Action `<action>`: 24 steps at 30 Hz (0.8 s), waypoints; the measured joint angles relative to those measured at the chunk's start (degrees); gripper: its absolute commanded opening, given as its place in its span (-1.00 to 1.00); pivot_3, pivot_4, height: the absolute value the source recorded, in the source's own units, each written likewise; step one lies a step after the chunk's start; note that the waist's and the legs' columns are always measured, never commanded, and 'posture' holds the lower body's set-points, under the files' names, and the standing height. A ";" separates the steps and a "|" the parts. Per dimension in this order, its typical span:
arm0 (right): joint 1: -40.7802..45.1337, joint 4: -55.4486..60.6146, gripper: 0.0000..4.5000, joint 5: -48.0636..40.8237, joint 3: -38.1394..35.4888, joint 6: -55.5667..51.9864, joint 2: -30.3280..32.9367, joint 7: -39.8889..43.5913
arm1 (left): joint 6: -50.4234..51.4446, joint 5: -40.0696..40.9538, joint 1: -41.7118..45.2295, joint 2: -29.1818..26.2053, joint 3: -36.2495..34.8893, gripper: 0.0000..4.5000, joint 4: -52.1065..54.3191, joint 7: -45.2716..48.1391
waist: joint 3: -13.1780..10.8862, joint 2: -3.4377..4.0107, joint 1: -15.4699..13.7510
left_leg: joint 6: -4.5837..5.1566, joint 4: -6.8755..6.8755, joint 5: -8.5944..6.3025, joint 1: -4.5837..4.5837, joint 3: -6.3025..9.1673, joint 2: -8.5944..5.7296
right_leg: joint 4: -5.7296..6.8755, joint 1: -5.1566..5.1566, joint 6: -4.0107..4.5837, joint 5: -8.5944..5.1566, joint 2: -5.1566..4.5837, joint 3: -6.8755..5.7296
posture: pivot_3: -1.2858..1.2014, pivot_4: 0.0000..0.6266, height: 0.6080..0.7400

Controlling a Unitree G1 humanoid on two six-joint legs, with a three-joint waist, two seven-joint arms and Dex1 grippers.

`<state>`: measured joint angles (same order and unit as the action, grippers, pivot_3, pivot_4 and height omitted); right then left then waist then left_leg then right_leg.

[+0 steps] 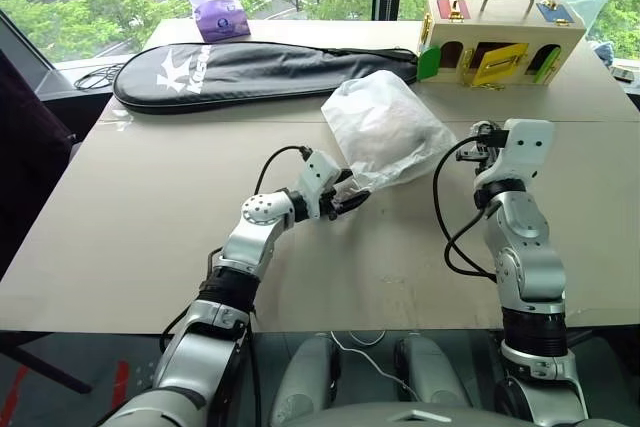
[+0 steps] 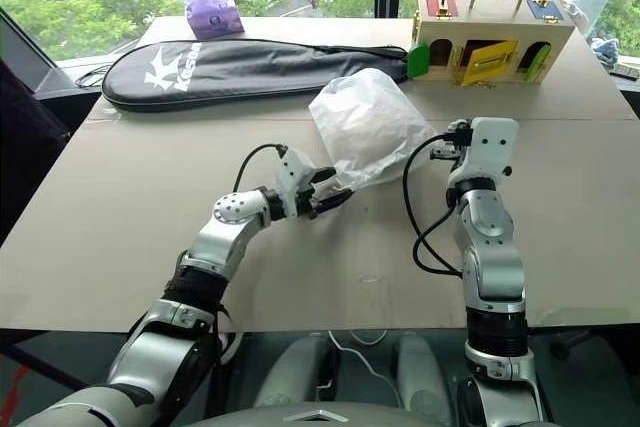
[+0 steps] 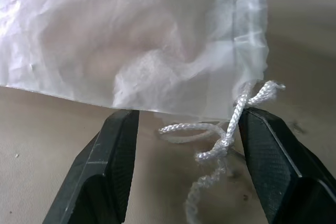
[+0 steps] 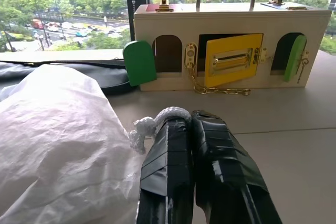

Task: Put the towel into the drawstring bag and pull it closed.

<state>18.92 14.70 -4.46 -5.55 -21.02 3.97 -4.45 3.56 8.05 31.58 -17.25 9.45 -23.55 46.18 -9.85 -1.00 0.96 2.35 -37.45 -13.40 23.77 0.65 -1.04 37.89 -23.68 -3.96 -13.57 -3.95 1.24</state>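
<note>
left gripper point(image 1: 348, 199) reaches forward low with fingers spread apart, while right gripper point(image 4: 191, 124) is raised, fingers pressed together.

On the black racket cover point(image 1: 250, 69) lying across my desk point(image 1: 150, 207) I see white brand lettering with a logo, too small to read.

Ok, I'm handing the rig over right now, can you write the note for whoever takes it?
Right gripper: shut on a cord of the drawstring bag.
Left gripper: open, its fingers either side of the other cord at the bag's mouth, not gripping.
The bag lies mid-table, bulging; a pale lump inside looks like the towel.
Done: towel apparently in.
Left: grip the second cord and pull the mouth closed.
</note>
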 measured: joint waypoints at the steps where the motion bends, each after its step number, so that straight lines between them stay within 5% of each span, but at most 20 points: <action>1: 0.00 0.00 -1.00 0.01 0.00 0.00 0.00 -0.03 | -0.46 -0.06 0.16 0.16 0.00 0.32 -0.67 0.04 | 0.00 0.00 0.00 | 0.00 0.00 0.00 0.01 0.01 0.00 | 0.00 0.00 0.00 0.00 0.00 0.00 | 0.03 -0.52 1.00; 4: 0.00 0.00 -1.00 0.10 0.01 0.02 0.00 -0.11 | -1.83 -0.05 0.95 0.55 -0.05 -0.03 -2.48 0.41 | 0.00 0.00 -0.04 | 0.00 0.00 0.00 0.00 0.01 0.00 | 0.00 0.00 0.00 0.00 0.00 -0.01 | 0.03 -0.52 1.00; 8: 0.00 0.00 -1.00 0.40 0.00 0.04 0.02 -0.33 | -2.67 0.21 1.67 1.06 -0.54 -0.88 -4.08 1.41 | 0.00 0.00 -0.05 | 0.00 -0.01 0.00 0.01 0.01 0.00 | 0.01 0.01 0.00 0.00 0.00 -0.01 | 0.03 -0.52 1.00; 9: -0.01 0.00 -1.00 0.49 -0.01 0.04 0.03 -0.39 | -2.66 0.37 1.66 1.10 -0.62 -0.96 -4.09 1.62 | 0.00 0.00 -0.04 | 0.00 -0.01 0.00 0.01 0.01 0.00 | 0.01 0.01 0.00 0.00 0.00 -0.01 | 0.03 -0.52 1.00; 24: -0.01 -0.02 -1.00 1.33 -0.28 0.14 0.17 -0.47 | 10.21 10.20 -5.96 1.13 -9.20 -0.96 8.37 -0.25 | 0.00 0.00 0.21 | 0.00 -0.01 0.00 0.00 0.03 0.06 | 0.01 0.00 0.00 0.00 0.01 -0.01 | 0.03 -0.52 1.00</action>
<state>18.92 14.68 -3.14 -5.83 -20.88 4.14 -4.92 13.77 18.25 25.62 -16.12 0.25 -15.19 45.93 -9.85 -1.00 1.17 2.35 -37.46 -13.40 23.77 0.68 -0.98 37.89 -23.68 -3.97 -13.57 -3.94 1.23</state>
